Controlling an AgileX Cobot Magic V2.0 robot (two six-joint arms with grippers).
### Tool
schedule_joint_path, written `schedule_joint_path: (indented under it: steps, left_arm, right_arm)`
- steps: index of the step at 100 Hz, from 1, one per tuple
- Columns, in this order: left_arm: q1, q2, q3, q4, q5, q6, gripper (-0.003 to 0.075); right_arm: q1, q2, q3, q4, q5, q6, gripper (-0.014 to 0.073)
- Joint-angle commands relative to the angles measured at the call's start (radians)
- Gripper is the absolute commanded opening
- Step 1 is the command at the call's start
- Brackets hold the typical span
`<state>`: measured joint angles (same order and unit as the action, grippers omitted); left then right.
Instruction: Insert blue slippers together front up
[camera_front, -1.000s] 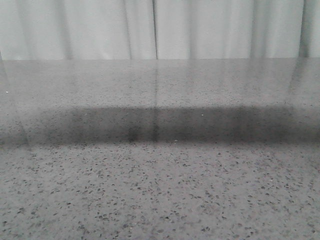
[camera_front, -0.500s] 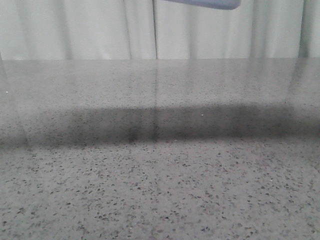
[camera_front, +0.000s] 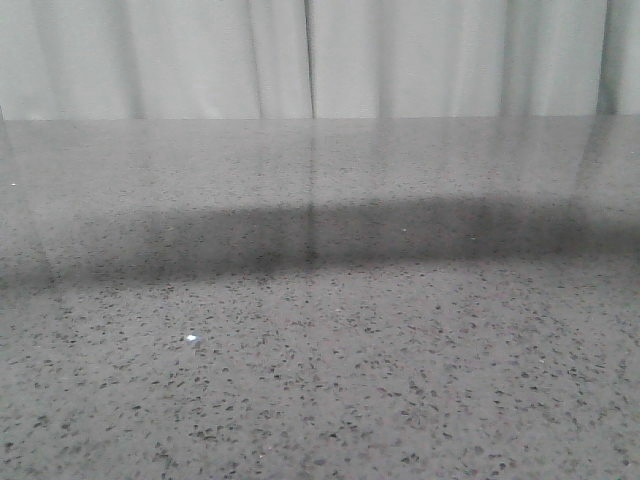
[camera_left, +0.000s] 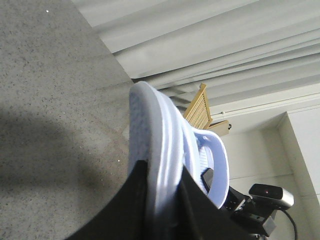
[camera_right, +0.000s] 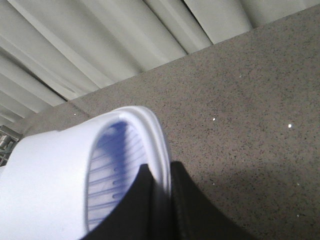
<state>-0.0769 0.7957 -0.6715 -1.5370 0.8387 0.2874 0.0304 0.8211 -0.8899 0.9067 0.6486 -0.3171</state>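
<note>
My left jaws are clamped on the edge of one pale blue-white slipper (camera_left: 165, 150), sole and wide strap showing. My right jaws pinch the rim of the other slipper (camera_right: 75, 175), its ribbed footbed visible. Both hang above the speckled grey tabletop (camera_front: 320, 380).

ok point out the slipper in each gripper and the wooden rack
Left gripper's slipper (camera_left: 161, 150), left wrist view, sole edge.
Right gripper's slipper (camera_right: 50, 180), right wrist view, strap.
Wooden rack (camera_left: 199, 106), left wrist view, slats.
</note>
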Motion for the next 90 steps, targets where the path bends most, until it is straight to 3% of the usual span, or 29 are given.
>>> schedule_joint_path:
  steps: [1,19,43,72,90]
  left_arm:
    - [-0.009,-0.002,-0.039,-0.116,0.074,0.004,0.0027]
    - [-0.020,-0.002,-0.039,-0.124,0.083,0.004,0.0027]
    - [-0.094,-0.002,-0.039,-0.124,0.088,0.004,0.0027]
    - [-0.101,-0.002,-0.039,-0.133,0.099,0.004,0.0027]
    - [-0.101,-0.002,-0.039,-0.133,0.099,0.004,0.0027]
  right_arm:
    - [-0.002,0.015,-0.017,0.098,-0.022,-0.065,-0.0107]
    - [-0.002,0.068,-0.017,0.254,-0.001,-0.210,-0.0107]
    - [-0.002,0.170,-0.017,0.369,0.060,-0.330,-0.0107]
    - [-0.002,0.272,-0.017,0.597,0.222,-0.545,-0.0107]
    - [-0.002,0.301,-0.019,0.658,0.293,-0.611,-0.0107]
